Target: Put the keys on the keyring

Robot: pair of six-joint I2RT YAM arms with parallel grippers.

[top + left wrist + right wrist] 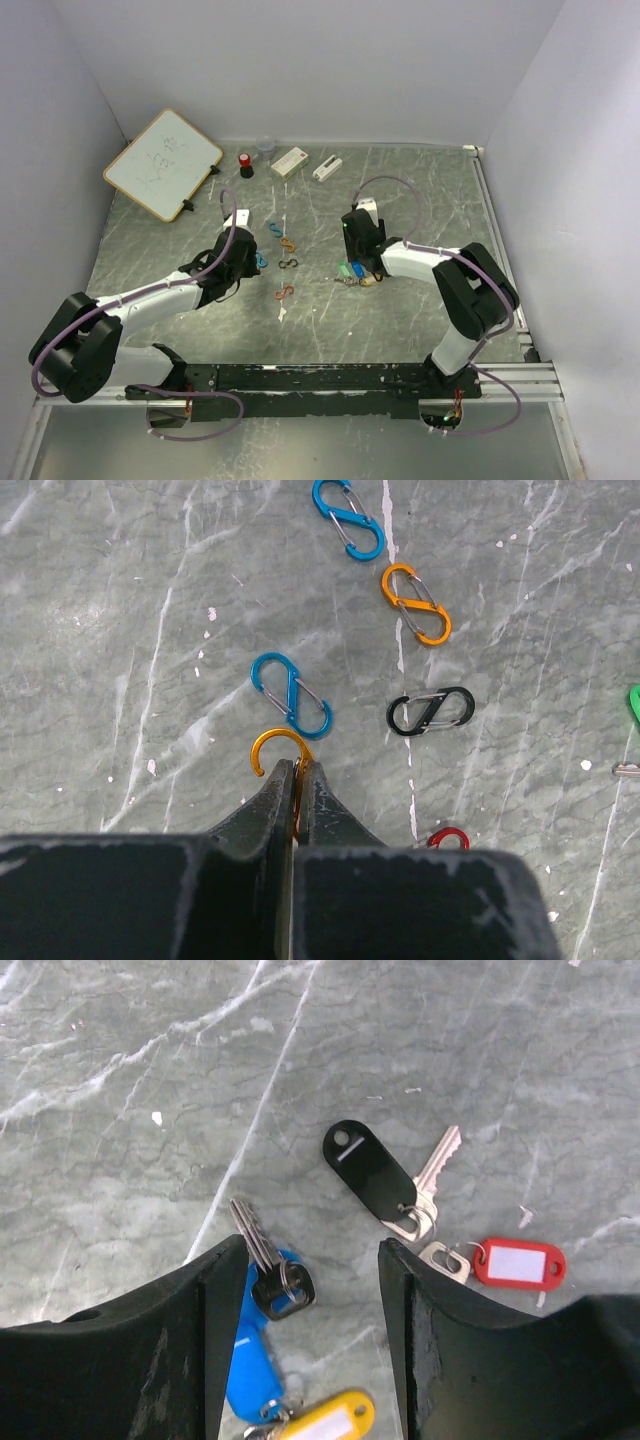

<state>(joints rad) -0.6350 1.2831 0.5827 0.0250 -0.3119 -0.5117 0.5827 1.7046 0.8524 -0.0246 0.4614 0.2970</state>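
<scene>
Keys (355, 272) lie in a loose heap on the table (420, 180), directly beneath the right gripper (310, 1250) and well apart from the clips on the left. Right wrist view: black-tagged key (372, 1170) ahead of the fingers, its ring end close against the red-tagged key (515, 1263). The blue-tagged key (262, 1355) and yellow tag (325, 1418) lie between and under the jaws. The right gripper's jaws stand apart and hold nothing.

The left gripper (298, 770) is closed on an orange clip (280, 734), of which only the open hook shows past the fingertips — apparently the ring meant to receive the keys. A blue clip (291, 694) lies just beyond it, a black clip (430, 711) and a red clip (449, 837) to the right; none is touched.

Step in hand, as judged: pick up one key. Good practice — take the black-tagged key, which lies most free of the heap. Close on the flat tag rather than the blade, so the small ring at its end remains exposed. Lift straight up to avoid dragging the red-tagged neighbour. The left gripper should present the hook steadily toward the incoming key.
</scene>
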